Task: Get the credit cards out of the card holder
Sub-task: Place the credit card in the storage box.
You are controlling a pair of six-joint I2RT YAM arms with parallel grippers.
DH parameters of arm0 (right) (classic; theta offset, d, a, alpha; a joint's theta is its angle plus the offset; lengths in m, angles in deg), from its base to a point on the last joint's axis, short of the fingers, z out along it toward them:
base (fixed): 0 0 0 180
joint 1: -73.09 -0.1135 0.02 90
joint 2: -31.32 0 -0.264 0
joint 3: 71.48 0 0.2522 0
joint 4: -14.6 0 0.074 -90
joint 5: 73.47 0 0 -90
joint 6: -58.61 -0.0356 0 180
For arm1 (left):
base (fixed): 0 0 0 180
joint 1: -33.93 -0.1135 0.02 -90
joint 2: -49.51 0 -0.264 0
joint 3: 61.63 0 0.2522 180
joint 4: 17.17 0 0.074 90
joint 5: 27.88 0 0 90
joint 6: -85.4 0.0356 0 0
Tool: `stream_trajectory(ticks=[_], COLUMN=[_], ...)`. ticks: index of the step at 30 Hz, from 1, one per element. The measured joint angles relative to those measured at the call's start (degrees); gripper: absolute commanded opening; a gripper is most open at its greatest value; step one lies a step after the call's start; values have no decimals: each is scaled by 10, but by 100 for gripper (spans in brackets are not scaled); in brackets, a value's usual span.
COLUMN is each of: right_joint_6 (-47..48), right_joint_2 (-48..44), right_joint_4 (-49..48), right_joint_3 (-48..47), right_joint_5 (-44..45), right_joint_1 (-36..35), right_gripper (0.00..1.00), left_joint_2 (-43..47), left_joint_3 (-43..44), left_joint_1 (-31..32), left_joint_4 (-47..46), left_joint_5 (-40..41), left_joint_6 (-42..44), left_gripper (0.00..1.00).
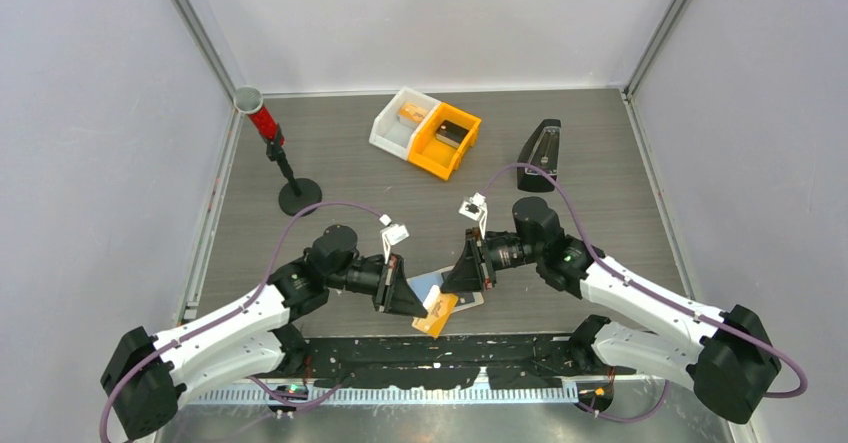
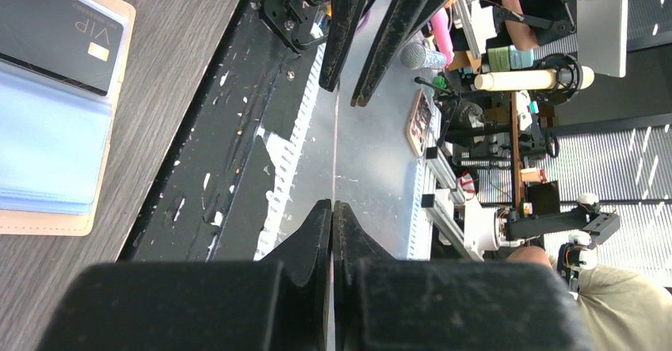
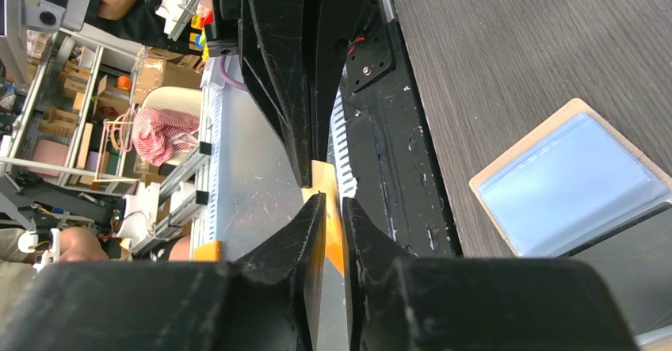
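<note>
The tan card holder [image 1: 424,282] lies open near the table's front edge, between the two grippers. In the left wrist view the holder [image 2: 47,223] shows a black VIP card [image 2: 55,26] and a light blue sleeve [image 2: 43,145]. My left gripper [image 1: 425,310] is shut on an orange credit card [image 1: 438,318], held above the front edge. That card shows edge-on [image 2: 335,129] beyond the left gripper [image 2: 333,204]. My right gripper [image 3: 333,199] stands narrowly open around the orange card [image 3: 323,175], with a gap at its jaws. The holder's rim [image 3: 521,148] lies to the right.
A white bin [image 1: 402,121] and an orange bin [image 1: 445,141] stand at the back, with a black wedge-shaped case [image 1: 541,153] to their right. A red-topped stand [image 1: 275,153] is at back left. A black strip [image 1: 450,348] runs along the front edge.
</note>
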Motion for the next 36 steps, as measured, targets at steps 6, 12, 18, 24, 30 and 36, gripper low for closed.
stream_trajectory(ticks=[6,12,18,24,30,36], right_joint_6=[-2,-7,-23,-47,-62,-73], right_joint_2=[1,0,-10,-1,13,58], right_joint_4=[0,-12,-28,-36,-38,-31], right_joint_3=[1,7,17,17,13,-21], right_joint_5=[-5,-13,-10,4,24,56], right_joint_1=[0,0,1,14,31,64], right_gripper=[5,5,5,5,5,5], left_joint_2=[0,0,0,7,29,59], left_joint_3=[0,1,16,35,62,93], left_joint_1=[1,1,2,2,2,2], left_joint_4=[0,5,32,79,164,242], left_joint_5=[-4,-4,23,64,120,190], left_joint_6=[1,12,30,53,89,123], left_gripper=[0,10,47,70,99,99])
